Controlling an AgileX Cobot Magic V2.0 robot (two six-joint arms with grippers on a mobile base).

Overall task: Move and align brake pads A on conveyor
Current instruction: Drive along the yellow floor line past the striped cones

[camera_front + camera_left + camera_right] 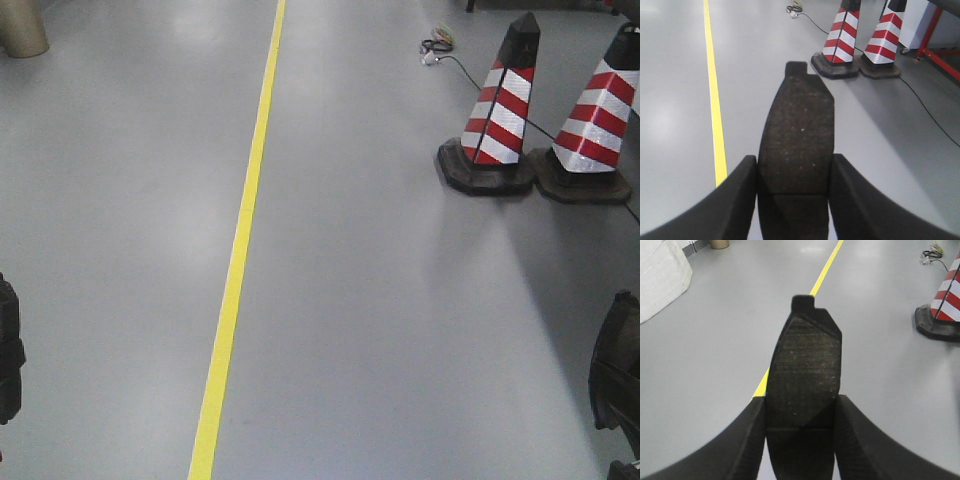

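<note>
A: Step in hand, going by the views? Transit, prob. Both arms carry a brake pad, and no conveyor shows in any cam, only grey floor (400,300) w/ a yellow line (240,250) and two striped cones (497,110).

B: So how should the robot do it well?

A: Keep both grips firm and the pads level while the base rolls. It should give the cones and the cable (920,100) on the floor a wide berth. Once the belt shows up, it ought to lower each pad flat, long axis matched to the other, and release only on contact.

B: Left claw?

A: The left gripper (795,200) is closed partway onto a pad (799,130). Both fingers (735,200) press the pad's long edges near its middle; the front half sticks out fwd, tab at the far tip.

B: Right?

A: Same. The right gripper (801,440) clamps its pad (805,360) by the sides, friction face up, tip pointing toward the yellow line. Neither pad touches anything else. In the front cam, the held dark pads show at the L and R edges, the right one with the gripper's finger on it.

B: Other two pads?

A: Not in view.
</note>
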